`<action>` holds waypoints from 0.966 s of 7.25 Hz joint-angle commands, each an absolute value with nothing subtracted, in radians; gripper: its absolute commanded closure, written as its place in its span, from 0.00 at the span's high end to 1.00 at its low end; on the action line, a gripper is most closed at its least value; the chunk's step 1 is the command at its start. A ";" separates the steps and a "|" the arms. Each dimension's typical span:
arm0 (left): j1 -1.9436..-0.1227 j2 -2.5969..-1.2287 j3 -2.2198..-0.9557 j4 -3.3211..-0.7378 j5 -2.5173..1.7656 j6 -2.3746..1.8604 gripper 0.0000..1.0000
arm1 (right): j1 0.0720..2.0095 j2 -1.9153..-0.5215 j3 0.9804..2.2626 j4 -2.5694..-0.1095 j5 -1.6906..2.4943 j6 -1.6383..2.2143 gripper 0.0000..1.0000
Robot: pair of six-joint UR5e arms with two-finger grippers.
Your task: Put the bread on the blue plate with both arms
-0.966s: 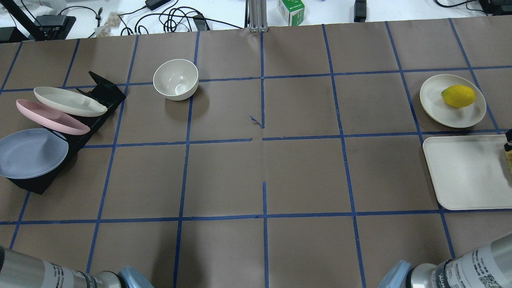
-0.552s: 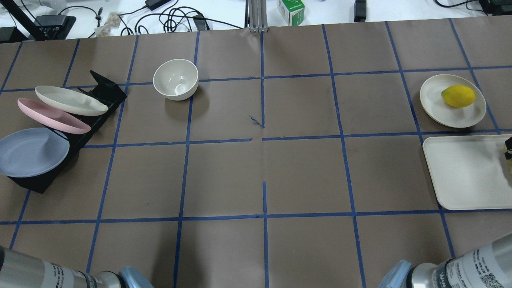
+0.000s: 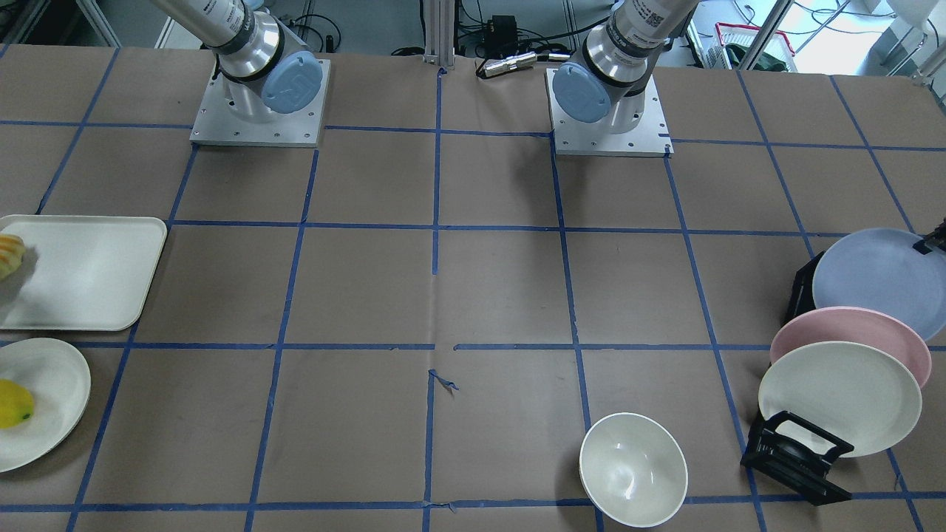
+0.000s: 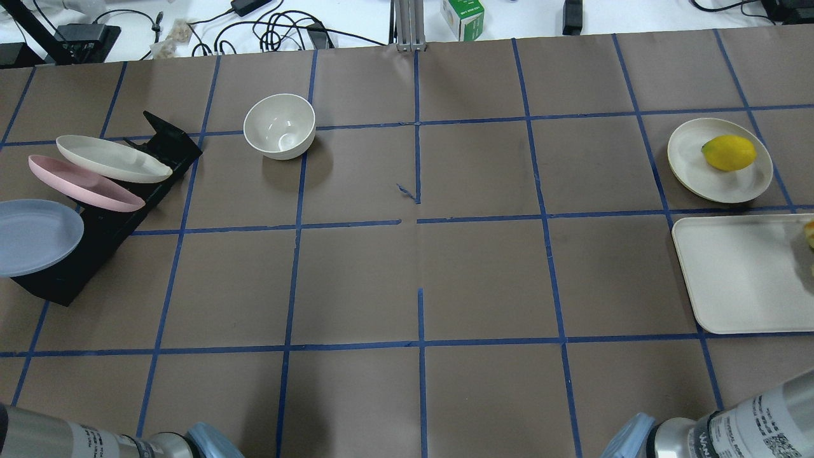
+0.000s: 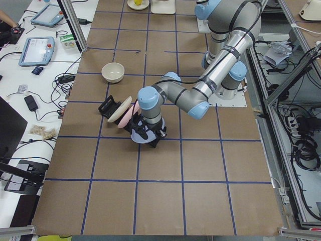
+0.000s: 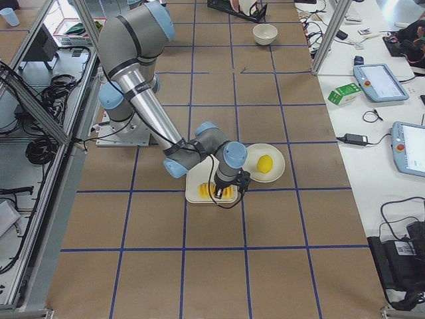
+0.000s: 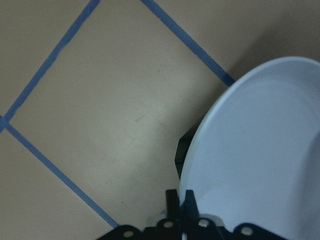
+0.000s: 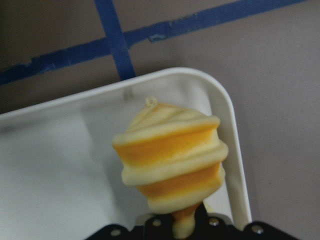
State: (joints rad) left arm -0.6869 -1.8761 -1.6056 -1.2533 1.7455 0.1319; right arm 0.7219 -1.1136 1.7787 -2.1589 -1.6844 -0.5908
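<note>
The blue plate (image 4: 35, 236) is tilted at the near end of the black rack (image 4: 95, 245). My left gripper (image 7: 180, 197) is shut on its rim (image 7: 260, 150). The plate also shows at the right edge of the front view (image 3: 879, 277). The bread (image 8: 170, 160), a ridged yellow-orange loaf, is end-on in my closing right gripper (image 8: 182, 222) above the corner of the white tray (image 8: 50, 165). Only a sliver of the bread shows at the overhead view's right edge (image 4: 809, 234) and at the front view's left edge (image 3: 9, 251).
A pink plate (image 4: 82, 184) and a cream plate (image 4: 111, 159) lean in the rack. A white bowl (image 4: 280, 126) stands at the back left. A smooth yellow fruit (image 4: 729, 152) lies on a cream plate (image 4: 690, 159) beyond the tray (image 4: 731, 273).
The blue plate has slid left, out from the rack, held by my left gripper. The bread and right gripper have barely moved, still almost out of the overhead view.
</note>
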 commanded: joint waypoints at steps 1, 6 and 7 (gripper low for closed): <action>-0.675 -1.789 -1.572 -1.343 1.787 0.247 0.00 | 0.727 -1.166 1.778 -2.152 -1.660 -0.586 0.00; -0.760 -1.510 -1.620 -1.662 1.581 0.328 0.00 | 0.849 -1.317 1.692 -1.926 -1.661 -0.498 0.00; -0.840 -1.511 -1.665 -1.664 1.572 0.322 0.00 | 0.909 -1.345 1.651 -1.829 -1.667 -0.439 0.00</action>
